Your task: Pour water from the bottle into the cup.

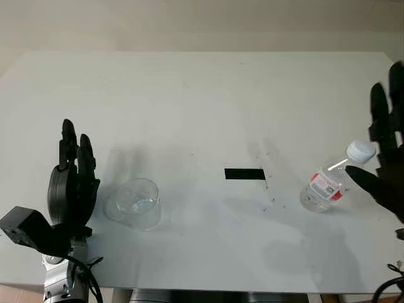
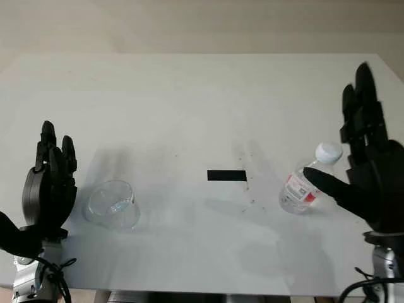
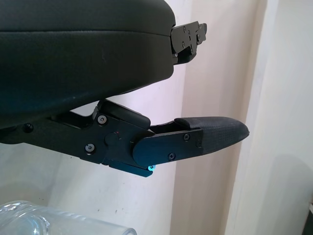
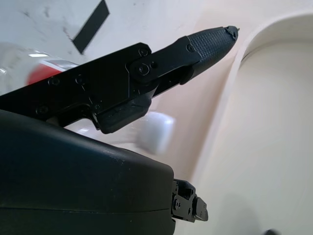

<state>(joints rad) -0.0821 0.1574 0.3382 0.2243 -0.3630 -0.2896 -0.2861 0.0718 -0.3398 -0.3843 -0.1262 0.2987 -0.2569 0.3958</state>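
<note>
The small clear plastic water bottle (image 1: 328, 178) stands on the right part of the white table (image 1: 202, 95), leaning a little so that its white screw cap (image 1: 361, 151) tips toward the right edge. A red and white label (image 1: 326, 185) wraps its middle, and the ribbed lower body is see-through; how much water is inside cannot be told. The right hand (image 1: 383, 158) is just beside the bottle on its right, open and holding nothing: its black thumb (image 2: 328, 184) reaches across in front of the bottle's neck while the other fingers (image 2: 360, 120) stand up behind and to the right of the cap. Whether the thumb touches the plastic cannot be told. In the right wrist view the blurred cap (image 4: 156, 131) sits in the space between the thumb (image 4: 195, 46) and the hand's smooth black shell.

The clear cup (image 1: 136, 203) stands well apart from the bottle, on the left part of the table, upright, wide-mouthed, with thin transparent walls. The left hand (image 1: 72, 183) is just to its left, open, fingers pointing away from the robot, not holding the cup. Its rim (image 3: 58, 223) shows in the left wrist view at the bottom edge, well away from the textured pad of that hand's thumb (image 3: 205, 137).

Between cup and bottle, nearer the bottle, a short strip of black tape (image 1: 244, 174) lies flat on the table, with a few small dark specks (image 1: 273, 201) scattered just to its right. Nothing lies between the right hand and the bottle
</note>
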